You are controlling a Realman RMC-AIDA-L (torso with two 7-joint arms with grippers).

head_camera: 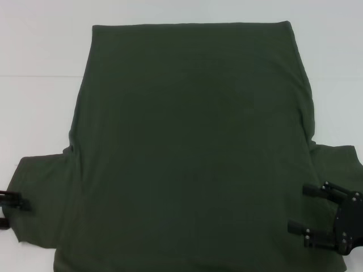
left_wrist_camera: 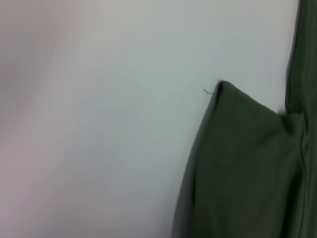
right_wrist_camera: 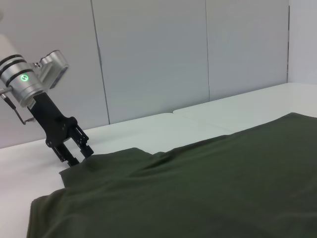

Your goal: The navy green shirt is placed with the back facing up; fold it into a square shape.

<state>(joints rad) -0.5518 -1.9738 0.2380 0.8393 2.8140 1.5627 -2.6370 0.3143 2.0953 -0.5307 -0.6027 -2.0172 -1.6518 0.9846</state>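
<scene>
One big navy green shirt (head_camera: 187, 147) lies flat on the white table (head_camera: 39, 51), plain side up, and it fills most of the head view. Its two short sleeves stick out at the near corners, one on each side. On the left, the left gripper (head_camera: 10, 208) is at the outer edge of the left sleeve, low by the cloth. From the right wrist view this left gripper (right_wrist_camera: 75, 150) has its dark fingers at the sleeve's edge, but they do not pinch it. On the right, the right gripper (head_camera: 300, 208) sits over the right sleeve with its two black fingers (head_camera: 313, 189) spread wide apart, and nothing is held between them.
</scene>
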